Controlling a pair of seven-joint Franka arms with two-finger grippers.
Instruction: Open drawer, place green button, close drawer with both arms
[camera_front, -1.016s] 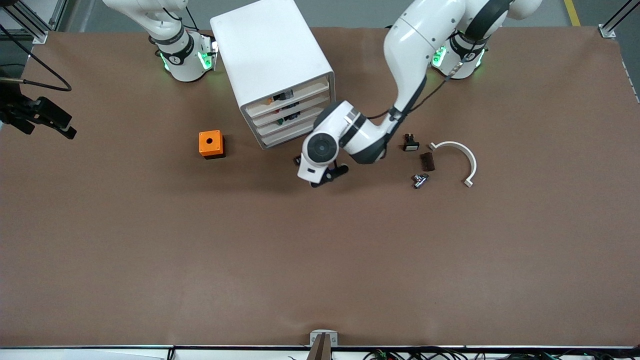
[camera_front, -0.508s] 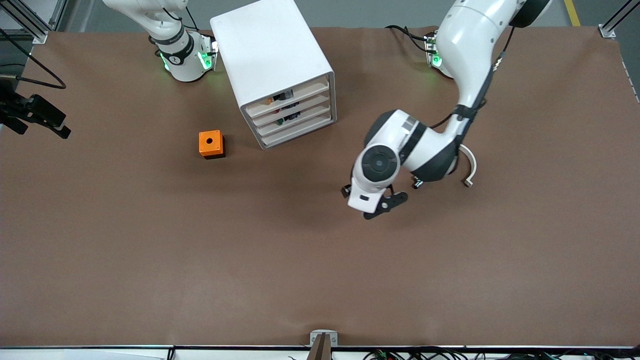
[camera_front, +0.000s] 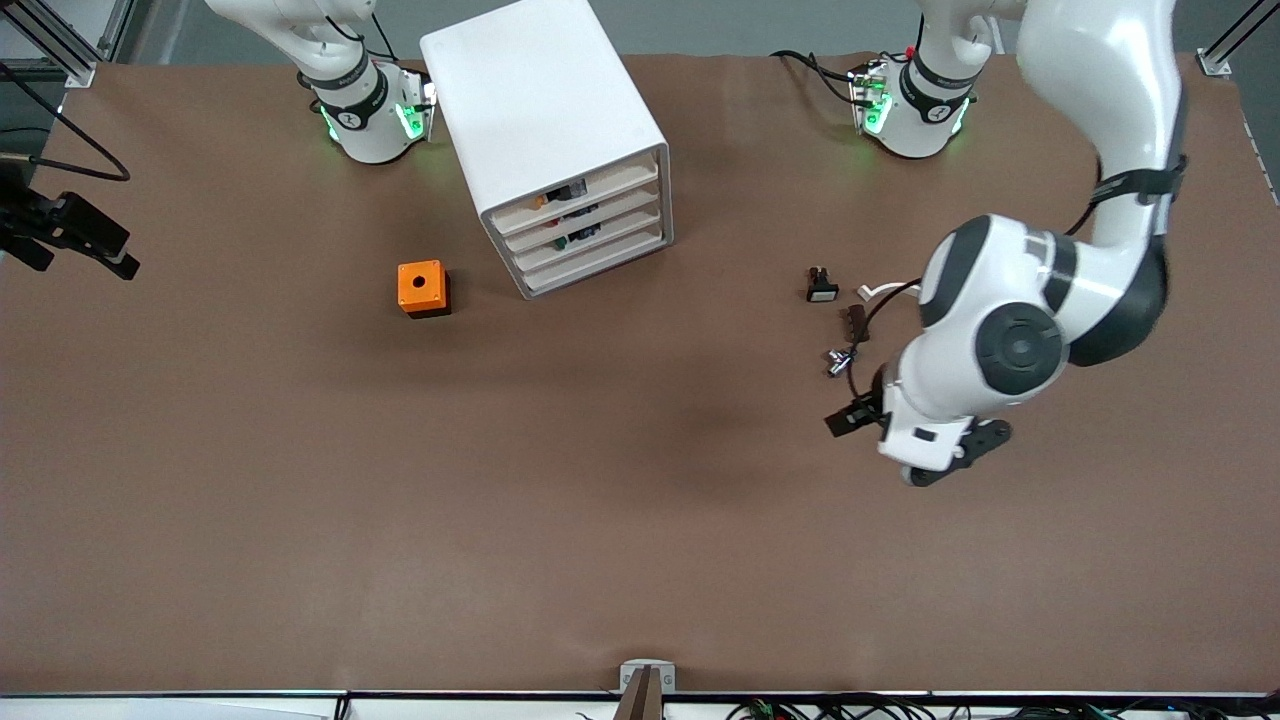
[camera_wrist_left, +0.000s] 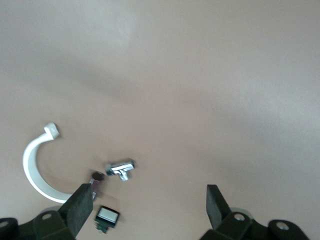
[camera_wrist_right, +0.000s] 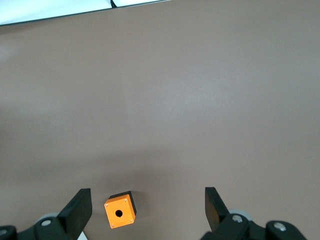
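Note:
The white cabinet (camera_front: 545, 110) stands near the robots' bases, and its stacked drawers (camera_front: 585, 235) all sit pushed in. A tiny green speck (camera_front: 559, 240) shows at the front of a middle tray; I cannot tell whether it is the button. My left gripper (camera_front: 905, 445) is open and empty in the air toward the left arm's end of the table. In the left wrist view (camera_wrist_left: 147, 205) it hangs over bare table beside small parts. My right gripper (camera_front: 115, 248) is open and empty, waiting high at the right arm's end. In the right wrist view (camera_wrist_right: 147, 205) the orange box lies far below it.
The orange box with a hole (camera_front: 422, 288) (camera_wrist_right: 120, 212) stands beside the cabinet. Toward the left arm's end lie a black part with a white face (camera_front: 821, 285) (camera_wrist_left: 107, 217), a brown part (camera_front: 855, 320) (camera_wrist_left: 96, 180), a silver fitting (camera_front: 838, 360) (camera_wrist_left: 121, 169) and a white curved clip (camera_front: 880, 290) (camera_wrist_left: 35, 167).
My left arm has swung away from the front of the cabinet toward its own end of the table, past the small parts. The drawers and the right gripper have stayed put.

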